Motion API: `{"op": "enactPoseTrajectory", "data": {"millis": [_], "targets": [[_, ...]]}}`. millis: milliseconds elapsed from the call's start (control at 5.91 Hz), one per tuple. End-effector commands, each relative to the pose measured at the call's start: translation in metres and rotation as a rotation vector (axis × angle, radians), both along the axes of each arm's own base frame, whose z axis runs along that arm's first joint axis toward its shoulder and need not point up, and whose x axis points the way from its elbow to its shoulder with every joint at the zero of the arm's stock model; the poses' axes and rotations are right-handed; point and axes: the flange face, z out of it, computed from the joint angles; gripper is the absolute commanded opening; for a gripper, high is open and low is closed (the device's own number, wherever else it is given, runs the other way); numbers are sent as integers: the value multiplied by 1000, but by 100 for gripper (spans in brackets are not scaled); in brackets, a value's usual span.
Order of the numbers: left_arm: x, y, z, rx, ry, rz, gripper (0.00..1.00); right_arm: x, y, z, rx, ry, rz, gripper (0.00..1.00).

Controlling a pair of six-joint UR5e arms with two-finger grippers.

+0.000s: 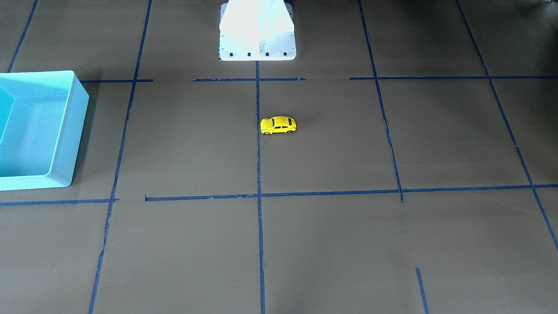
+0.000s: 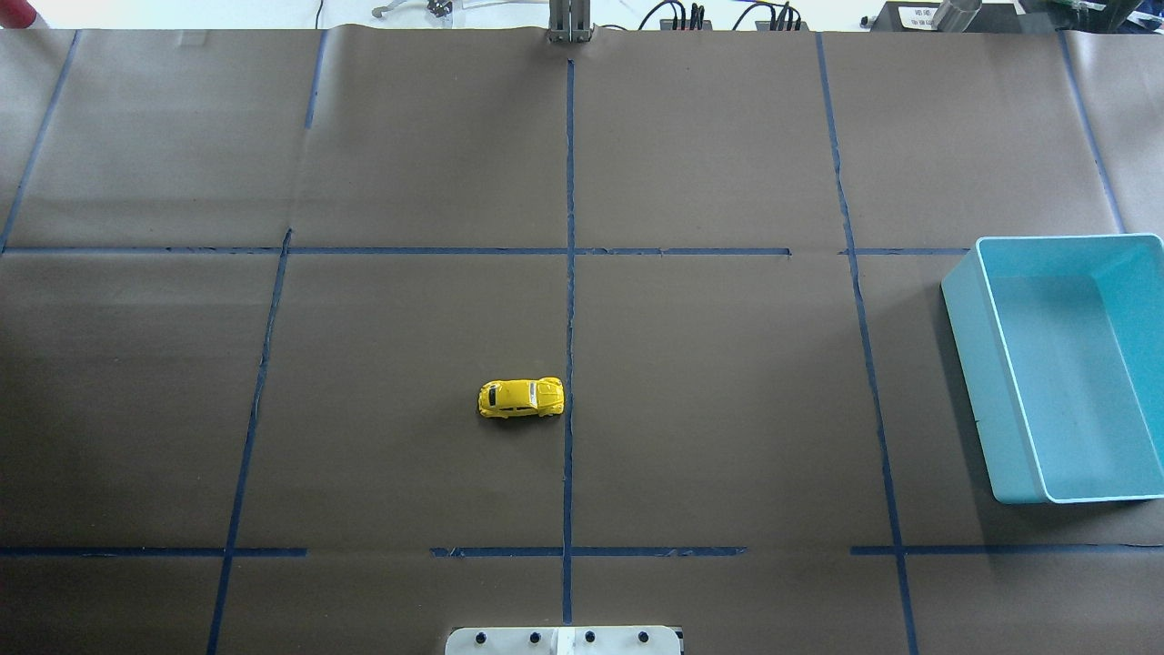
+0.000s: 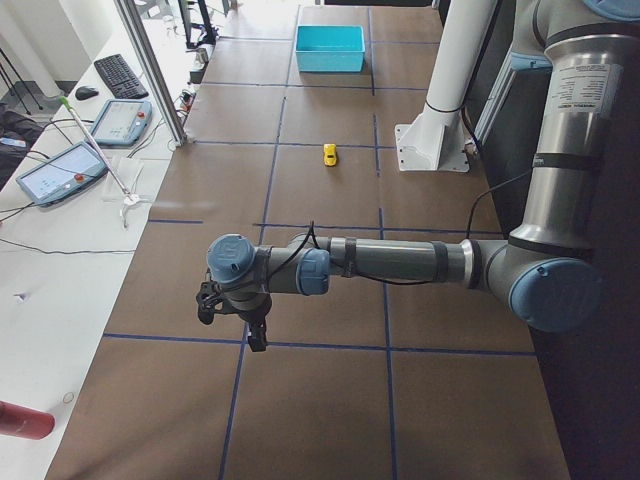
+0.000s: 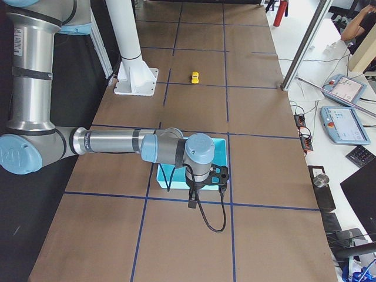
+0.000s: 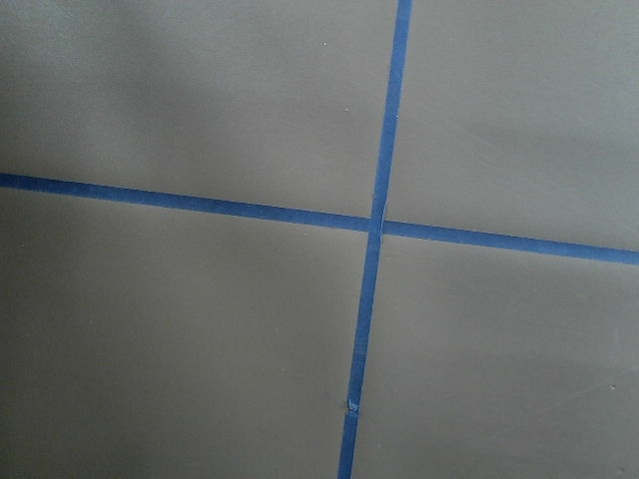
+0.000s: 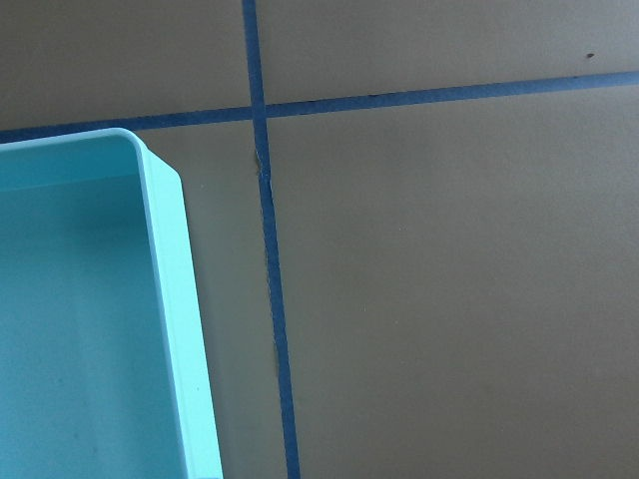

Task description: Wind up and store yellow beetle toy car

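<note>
left gripper (image 3: 245, 328), right gripper (image 4: 215, 178) indistinct; teal bin (image 1: 69, 131) cropped

You'll see the left arm (image 3: 400, 262) with its upper section upright and its forearm stretched out level from a bent elbow. Its wrist (image 3: 240, 262) is turned so the left tool (image 3: 232, 308) points down. The right arm (image 4: 111, 142) is posed the same way, its right tool (image 4: 211, 176) also facing down. Both tools show only from the side, so you can't tell whether their jaws are apart or closed.
</note>
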Motion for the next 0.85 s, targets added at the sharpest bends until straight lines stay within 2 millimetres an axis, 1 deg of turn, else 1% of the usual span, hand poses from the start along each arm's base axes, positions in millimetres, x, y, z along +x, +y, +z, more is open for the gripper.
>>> {"op": "enactPoseTrajectory", "data": {"millis": [0,338,507,676], "targets": [[0,1,3,-1,0,2,100,0,0,0,1,-1,-1,100],[3,1,4,-6,1,8,100,-1,0,1,0,-1,-3,100],[5,2,-4,19,11,11,100,0,0,1,2,-1,-2,100],[7,-3,-21,48,21,13,100,0,0,0,2,-1,-2,100]]}}
